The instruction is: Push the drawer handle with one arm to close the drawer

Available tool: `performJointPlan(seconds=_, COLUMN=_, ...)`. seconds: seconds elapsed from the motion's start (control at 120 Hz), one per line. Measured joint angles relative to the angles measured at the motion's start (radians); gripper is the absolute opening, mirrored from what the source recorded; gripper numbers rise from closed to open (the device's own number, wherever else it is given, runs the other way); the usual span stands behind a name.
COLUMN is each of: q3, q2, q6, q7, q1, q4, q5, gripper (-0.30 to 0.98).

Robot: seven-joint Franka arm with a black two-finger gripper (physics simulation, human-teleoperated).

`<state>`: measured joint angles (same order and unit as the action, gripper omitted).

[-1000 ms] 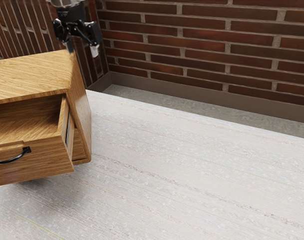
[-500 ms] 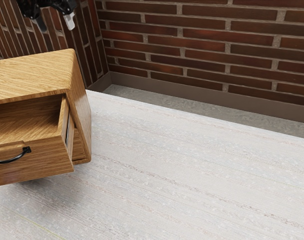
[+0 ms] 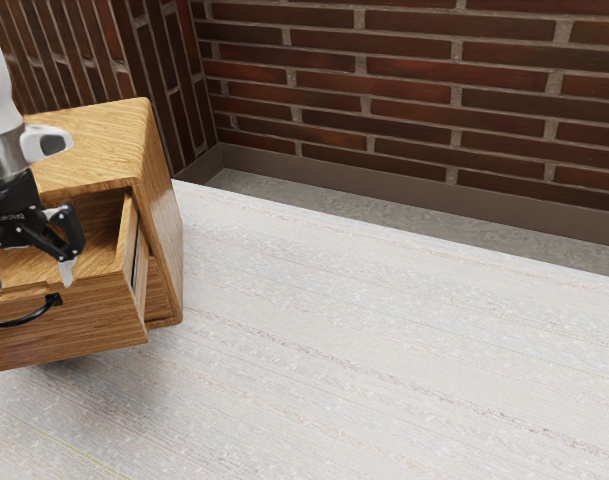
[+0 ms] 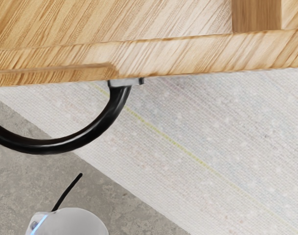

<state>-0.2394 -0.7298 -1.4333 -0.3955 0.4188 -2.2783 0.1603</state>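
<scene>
Currently, the step in hand appears to be alignment at the drawer front, ahead of the closing push. The pincer [image 3: 29,276] has its two fingers spread apart, with nothing clamped between them. Whether either fingertip touches wood cannot be determined.

Just below the pincer is the black bow handle [image 3: 22,318], fixed to the wooden drawer front [image 3: 79,320]. The drawer is extended; its open interior [image 3: 97,225] lies next to and behind the pincer.

Next move, as judged: position the pincer on the outer side of the handle, lower it to handle level, then push toward the cabinet, in line with the drawer's travel. Caution: descending inboard of the front panel could lodge a finger inside the drawer and block closure. An off-centre push may cause binding.

Farther behind the pincer stands the wooden cabinet [image 3: 104,145]. Beneath it extends the pale counter [image 3: 384,330]. Well apart from the pincer, beyond the counter, is the brick wall [image 3: 414,90].
</scene>
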Motion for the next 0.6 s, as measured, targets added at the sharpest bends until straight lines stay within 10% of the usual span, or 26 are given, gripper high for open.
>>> performJointPlan(seconds=0.6, q3=0.01, q2=-0.163, q6=-0.213, q7=-0.029, q1=0.054, q4=-0.297, q5=-0.035, gripper=-0.03)
